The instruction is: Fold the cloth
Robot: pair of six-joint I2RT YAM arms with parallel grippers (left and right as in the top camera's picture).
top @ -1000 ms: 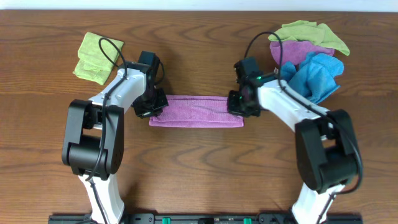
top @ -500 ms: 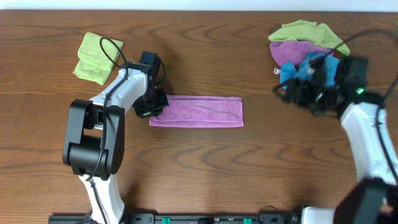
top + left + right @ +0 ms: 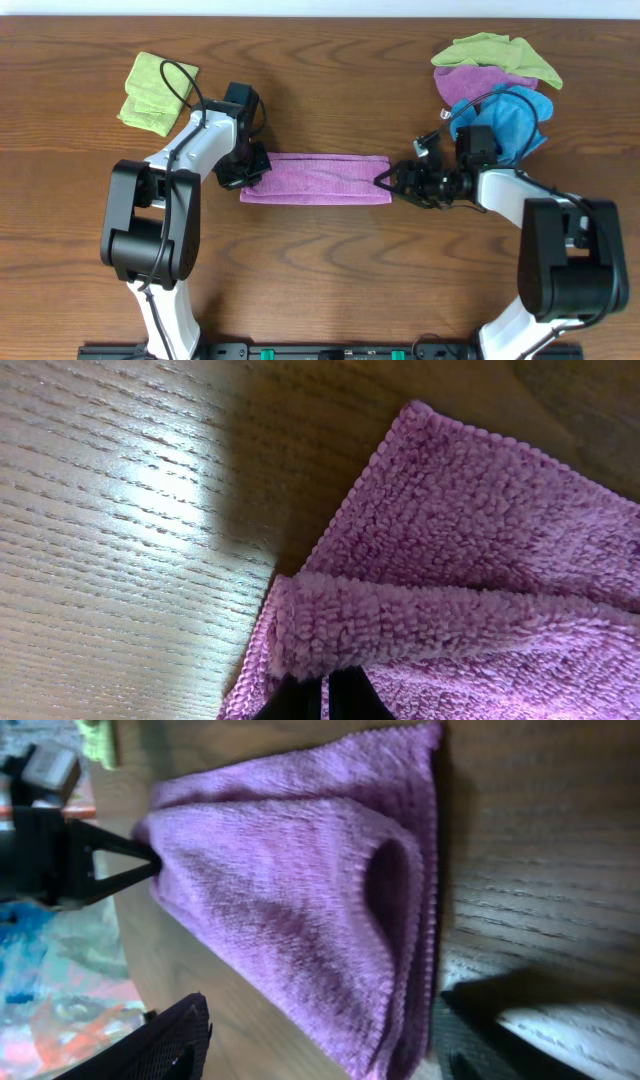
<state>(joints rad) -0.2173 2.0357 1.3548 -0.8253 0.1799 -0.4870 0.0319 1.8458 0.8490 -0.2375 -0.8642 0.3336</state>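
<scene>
- Your right arm has made the biggest move. A second ago its right gripper (image 3: 386, 181) sat on the cloth (image 3: 315, 178) at that strip's near end. Half a second ago it had swung well away, up by the blue cloth (image 3: 510, 118). Now it is back, lying low and pointed end-on at the strip, with the blue cloth behind its wrist.
- Its jaws changed too: they were closed on the fabric then and are spread wide now. In the right wrist view the fingers (image 3: 165, 1040) stand on either side of the strip's end, which lies just ahead of them and not yet between them. You are holding nothing on this side.
- The cloth itself has not shifted. It is the same long, narrow, already doubled band, running from just ahead of the right fingertips across to the left gripper (image 3: 250, 172). From the right wrist you see its end as an open loop of layers, so I judge the release left the first fold intact.
- Your left gripper has not moved at all. Its jaws are pressed together, pinching the cloth's far end at the folded edge, as the left wrist view shows close up.
- What it means: I take this as a regrasp for the second fold. The low, sideways approach suits catching both layers at the end. Make sure both go in, or the band will open as you carry it over.
</scene>
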